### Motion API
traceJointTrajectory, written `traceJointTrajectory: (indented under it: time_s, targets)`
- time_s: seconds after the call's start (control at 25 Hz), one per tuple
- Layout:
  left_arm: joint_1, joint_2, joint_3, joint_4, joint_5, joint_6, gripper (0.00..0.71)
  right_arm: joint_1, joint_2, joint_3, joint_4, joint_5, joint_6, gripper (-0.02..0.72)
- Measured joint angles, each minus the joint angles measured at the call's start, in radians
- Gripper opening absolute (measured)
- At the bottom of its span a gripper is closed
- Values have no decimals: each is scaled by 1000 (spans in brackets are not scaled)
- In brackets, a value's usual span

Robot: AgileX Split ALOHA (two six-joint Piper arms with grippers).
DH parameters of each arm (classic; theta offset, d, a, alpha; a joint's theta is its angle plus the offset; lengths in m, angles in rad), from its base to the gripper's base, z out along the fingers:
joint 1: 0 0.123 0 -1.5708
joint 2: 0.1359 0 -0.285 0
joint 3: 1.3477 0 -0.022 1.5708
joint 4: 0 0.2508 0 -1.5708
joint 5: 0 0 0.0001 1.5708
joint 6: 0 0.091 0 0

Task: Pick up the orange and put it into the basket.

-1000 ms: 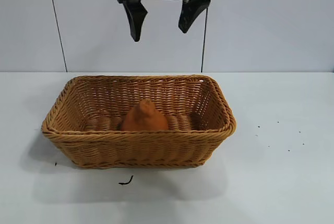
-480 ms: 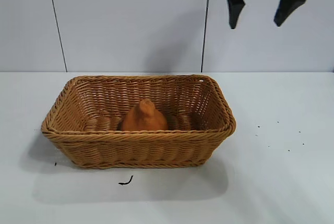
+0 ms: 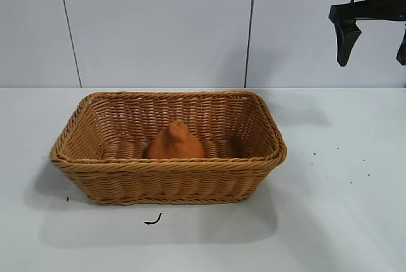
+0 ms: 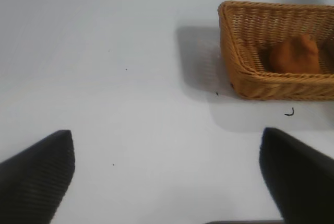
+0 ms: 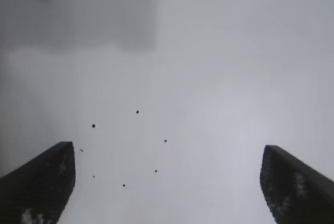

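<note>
Orange (image 3: 175, 142) sat inside basket (image 3: 190, 172), on its floor near the front wall, knobby top up; basket stood on white table (image 3: 336, 221) at centre-left of ext. view; small dark curl (image 3: 153, 220) lay on table just beside basket at its 6 o'clock; dark specks (image 3: 346, 167) scattered at basket's 3 o'clock. Right gripper (image 3: 374, 44) hung high at basket's 1–2 o'clock, well apart, fingers spread wide w/ nothing between them; its wrist cam showed only table and specks (image 5: 125, 151) below. Left gripper (image 4: 167, 182) also released, empty, over bare table; from its cam basket (image 4: 245, 78) w/ orange (image 4: 295, 55) lay ahead, well apart.
</note>
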Motion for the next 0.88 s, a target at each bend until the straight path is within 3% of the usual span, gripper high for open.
traceJointTrajectory:
  time_s: [0.56, 0.88]
  targets:
    - [0, 0, 0, 0, 0, 0, 692, 0, -457, 533, 85, -1, -34, 696]
    - [0, 0, 0, 0, 0, 0, 692, 0, -835, 899, 93, -5, -60, 696]
